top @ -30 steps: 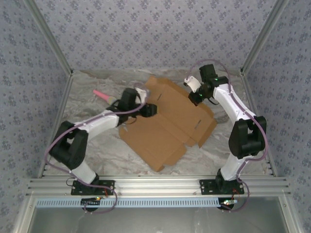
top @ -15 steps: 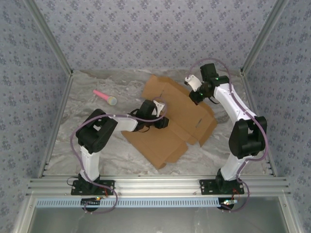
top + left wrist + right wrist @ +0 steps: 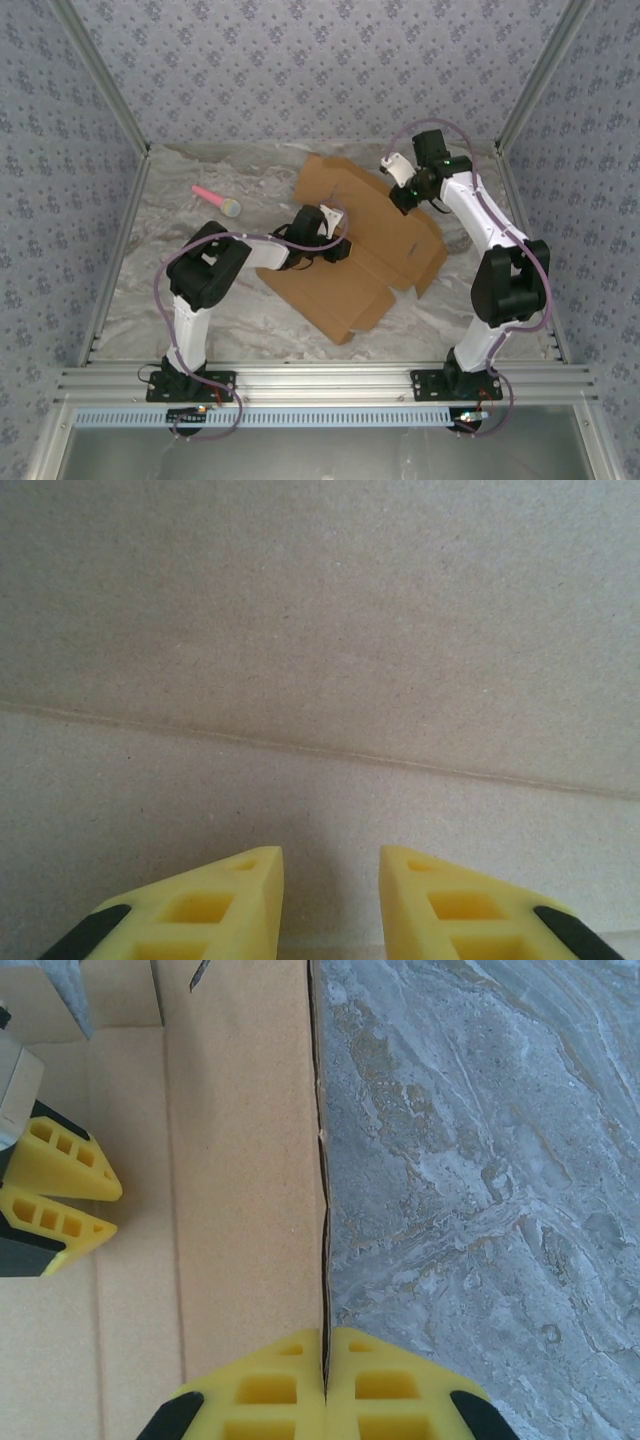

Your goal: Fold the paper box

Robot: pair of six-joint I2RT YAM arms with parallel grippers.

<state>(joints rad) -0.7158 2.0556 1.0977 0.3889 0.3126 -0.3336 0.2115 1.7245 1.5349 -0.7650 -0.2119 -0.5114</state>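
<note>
Brown paper box (image 3: 340, 295) beneath left gripper (image 3: 345, 248)

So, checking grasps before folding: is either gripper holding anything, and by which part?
The right gripper pinches the plain brown corrugated cardboard box by its outer edge. The left gripper is open over the cardboard, holding nothing.

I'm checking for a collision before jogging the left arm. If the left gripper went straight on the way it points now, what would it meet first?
The paper box: the left gripper faces its brown panel just short of a crease, seemingly close, though depth is unclear.
</note>
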